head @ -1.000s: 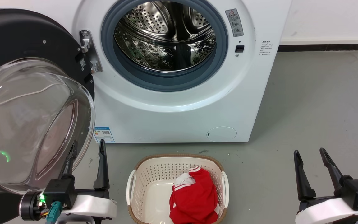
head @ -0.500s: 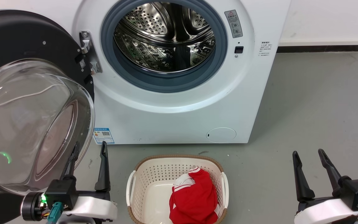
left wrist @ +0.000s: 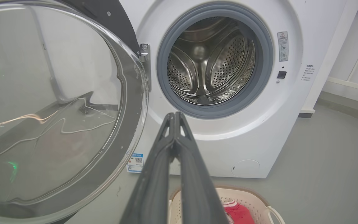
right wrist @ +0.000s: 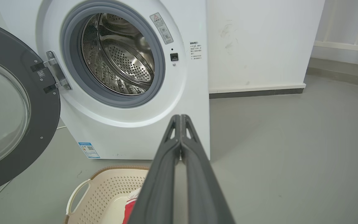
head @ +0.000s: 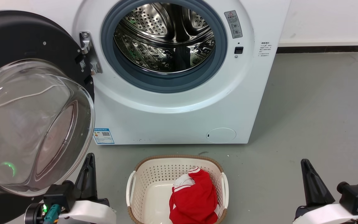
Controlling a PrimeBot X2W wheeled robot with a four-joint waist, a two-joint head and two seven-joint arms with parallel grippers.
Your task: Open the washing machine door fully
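Observation:
The washing machine door (head: 17, 34), a black disc with a bulging clear glass bowl (head: 33, 124), stands swung wide to the left of the white washing machine (head: 172, 118) on its metal hinge (head: 89, 51). The steel drum (head: 166, 34) lies bare inside the grey ring. My left gripper (head: 89, 155) is shut on nothing, just below and right of the bowl's lower rim and apart from it. In the left wrist view its fingertips (left wrist: 175, 114) meet, with the door (left wrist: 104, 18) at the left. My right gripper (head: 305, 161) is shut at the lower right, its tips (right wrist: 180, 115) pressed together and far from the door (right wrist: 20, 77).
A cream laundry basket (head: 141, 174) stands on the grey floor before the machine, between my arms, with a red and white garment (head: 194, 199) in it. Open floor (head: 315, 109) stretches to the right, up to a white wall with a dark skirting (head: 318, 49).
Both grippers have gone from open to shut. Each has also dropped a little lower in the head view. The door and the basket have not moved.

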